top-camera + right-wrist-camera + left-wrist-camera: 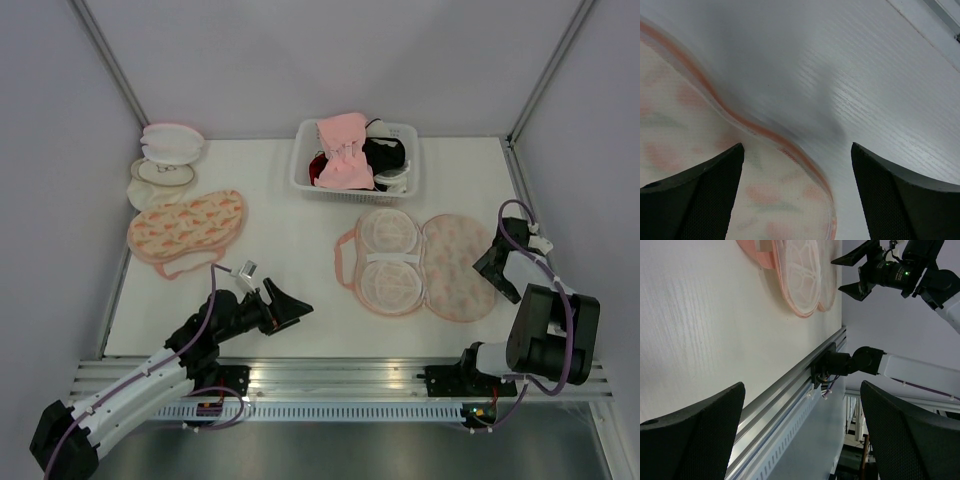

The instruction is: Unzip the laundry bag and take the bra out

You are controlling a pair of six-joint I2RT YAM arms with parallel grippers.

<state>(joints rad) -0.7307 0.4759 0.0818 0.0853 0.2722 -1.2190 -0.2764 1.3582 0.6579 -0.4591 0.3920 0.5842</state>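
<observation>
Top external view is showing the laundry bag (455,265) lying unzipped and seemingly empty, the bra (343,150) resting in the basket (299,165) behind it. Right gripper (490,275), beside the bag, and left gripper (295,305) are both hanging spread, gripping nothing; little is remaining.

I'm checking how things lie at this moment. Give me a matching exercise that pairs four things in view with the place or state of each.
Things:
1. pink bra
2. right-hand printed bag
3. left-hand printed bag
4. right gripper

Places or states:
A. closed
B. spread open, white mesh lining facing up
C. lying in the white basket
D. open, empty, above the edge of the opened bag

Pairs: 1-C, 2-B, 3-A, 4-D
</observation>
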